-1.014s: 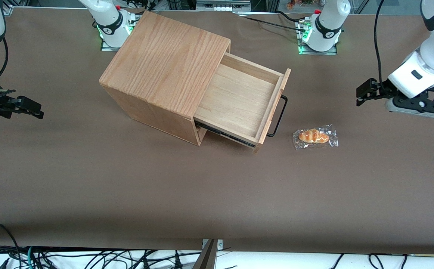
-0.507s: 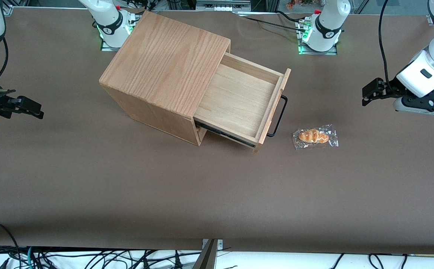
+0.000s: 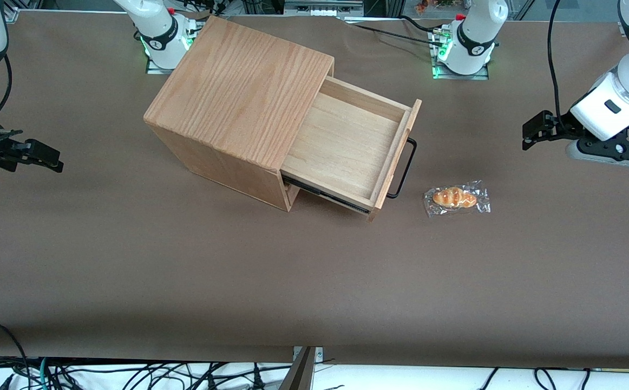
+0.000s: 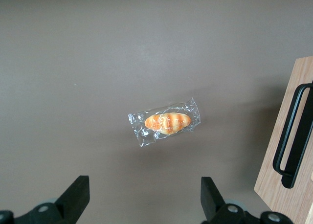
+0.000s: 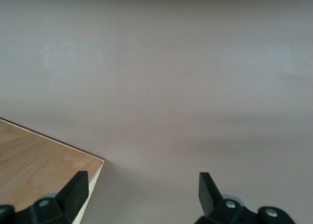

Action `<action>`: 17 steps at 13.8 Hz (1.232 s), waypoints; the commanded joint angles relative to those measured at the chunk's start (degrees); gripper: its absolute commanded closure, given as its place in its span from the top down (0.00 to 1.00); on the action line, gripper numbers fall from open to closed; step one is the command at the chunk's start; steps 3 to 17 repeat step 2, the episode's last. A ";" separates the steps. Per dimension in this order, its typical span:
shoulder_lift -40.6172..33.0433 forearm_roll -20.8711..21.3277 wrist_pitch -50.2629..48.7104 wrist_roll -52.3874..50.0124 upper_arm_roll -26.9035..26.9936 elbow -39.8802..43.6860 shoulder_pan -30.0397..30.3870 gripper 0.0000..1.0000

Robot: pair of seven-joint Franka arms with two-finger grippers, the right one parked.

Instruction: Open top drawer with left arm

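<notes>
The top drawer stands pulled far out of the oak cabinet, its pale inside bare. Its black bar handle faces the working arm's end of the table. The left arm's gripper hovers above the table well away from the handle, toward the working arm's end, open with nothing between its fingers. In the left wrist view the gripper hangs open over bare table, with the drawer front and handle at the edge of sight.
A wrapped bread roll lies on the brown table between the drawer handle and the gripper, a little nearer the front camera; the left wrist view shows the roll too. Arm bases stand at the table's back edge.
The gripper drifted a little farther from the drawer, then edged back slightly. The drawer and the bread roll have not moved.
</notes>
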 commanded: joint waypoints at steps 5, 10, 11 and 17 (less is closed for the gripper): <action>-0.87 0.89 -0.78 0.23 0.15 -0.15 -0.28 1.00; -0.87 0.89 -0.78 0.23 0.15 -0.15 -0.28 1.00; -0.87 0.89 -0.78 0.23 0.15 -0.15 -0.28 1.00; -0.87 0.89 -0.78 0.23 0.15 -0.15 -0.28 1.00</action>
